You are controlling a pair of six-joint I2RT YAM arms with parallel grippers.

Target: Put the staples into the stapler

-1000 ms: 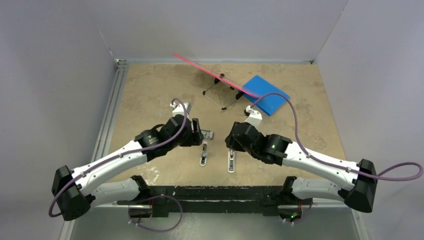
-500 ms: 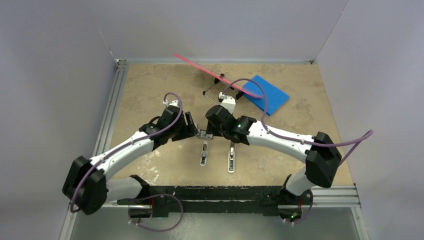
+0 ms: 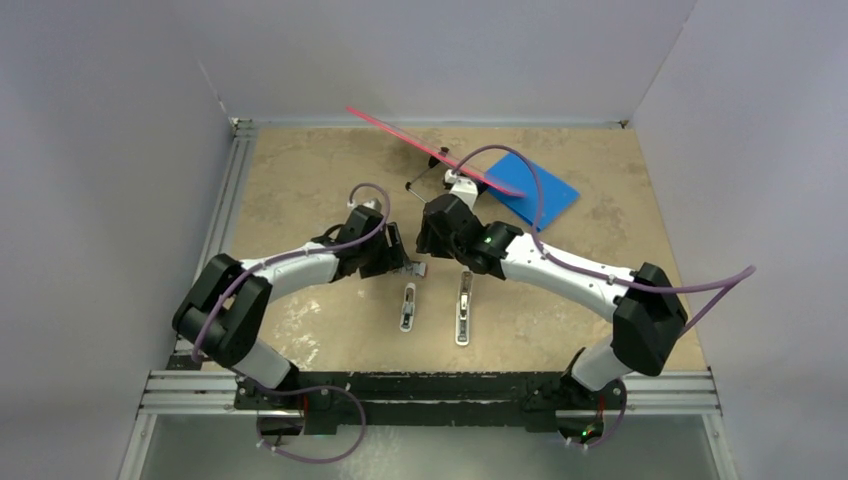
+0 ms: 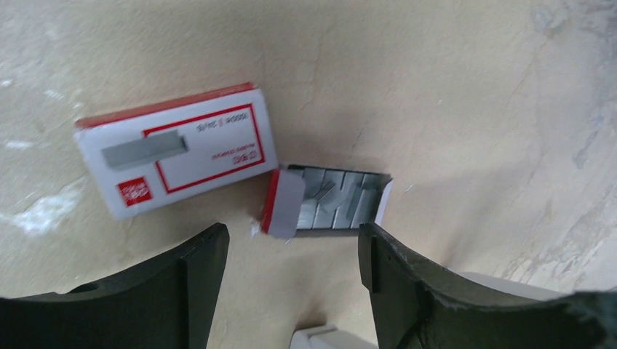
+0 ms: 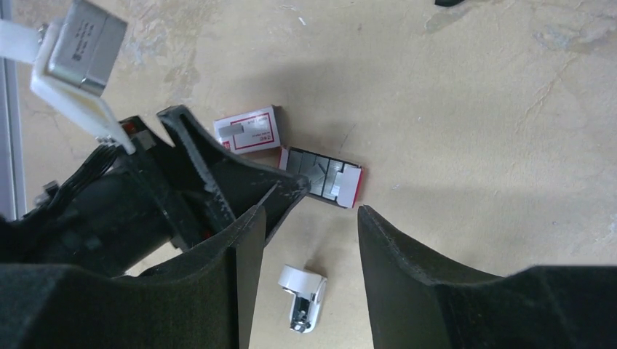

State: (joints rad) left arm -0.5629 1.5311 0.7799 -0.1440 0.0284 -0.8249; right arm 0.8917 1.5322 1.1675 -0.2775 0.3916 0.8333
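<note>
Left wrist view: I am looking down on the staples (image 4: 331,198), grey strips lying loose and a little askew in their open tray (image 4: 285,205).
Position: the tray is sitting just right of the red-and-white sleeve (image 4: 178,149), close to its corner.
Left gripper (image 4: 291,254): I am holding the jaws apart with nothing between them, hanging on the near side of the sleeve, the gap facing the tray.
Right gripper (image 5: 305,243): the jaws are also standing apart and empty, above the table on the near side of the sleeve.
Stapler (image 5: 302,294): its white nose is lying nearer to me than the sleeve, apart from it.
Handling: I am judging the strips light, stiff, smooth and brittle, likely snapping if bent.
Hold: I am favouring one strip, pinched by its long sides near the middle.
Risk: I am expecting the light tray to skid when nudged.
</note>
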